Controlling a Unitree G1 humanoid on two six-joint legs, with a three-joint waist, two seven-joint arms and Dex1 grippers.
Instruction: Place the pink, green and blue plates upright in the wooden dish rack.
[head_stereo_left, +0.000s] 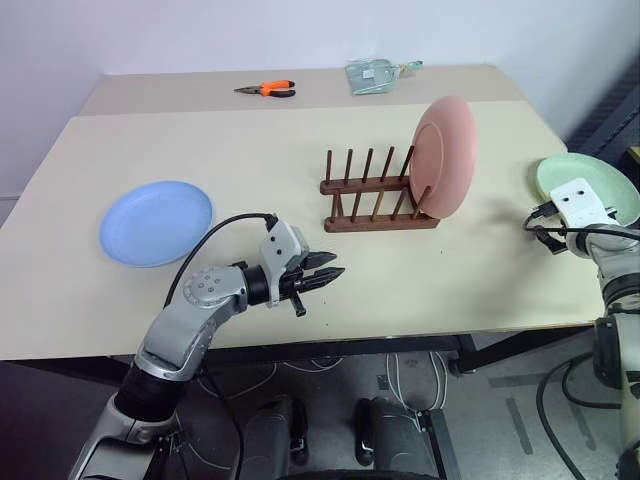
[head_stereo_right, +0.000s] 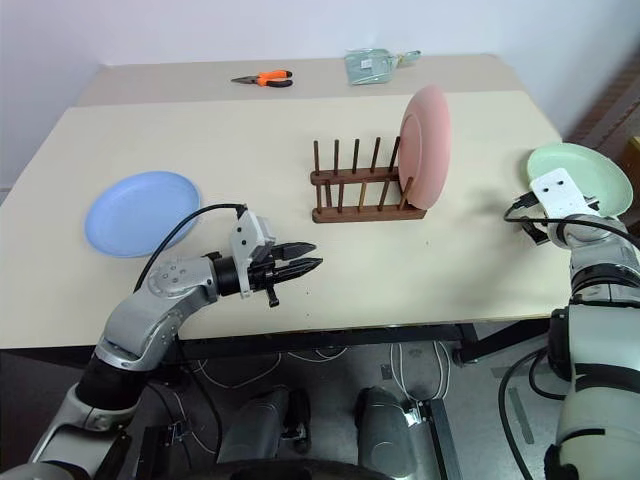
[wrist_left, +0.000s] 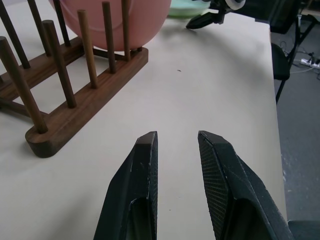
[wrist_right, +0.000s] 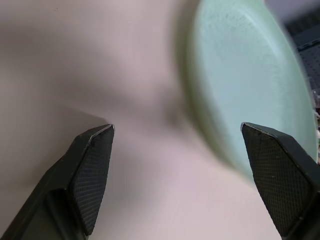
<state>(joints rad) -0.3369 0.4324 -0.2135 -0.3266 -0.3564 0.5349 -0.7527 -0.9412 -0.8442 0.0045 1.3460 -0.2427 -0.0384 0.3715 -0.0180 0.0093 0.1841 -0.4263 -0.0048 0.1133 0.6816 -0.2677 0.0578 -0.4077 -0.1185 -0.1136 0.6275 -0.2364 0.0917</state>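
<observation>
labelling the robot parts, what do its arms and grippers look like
Both arms are silver-grey metal with black joints and looped black cables. The left gripper has a white housing and tapered black jaws with cross-hatched pads; the right gripper carries a white plate with small holes.

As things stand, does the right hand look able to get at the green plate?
Probably yes. The right hand is open, with the green plate lying flat at the table edge just ahead, its rim between the fingers. Nothing lies between them; the rack and pink plate stand off to the side.
</observation>
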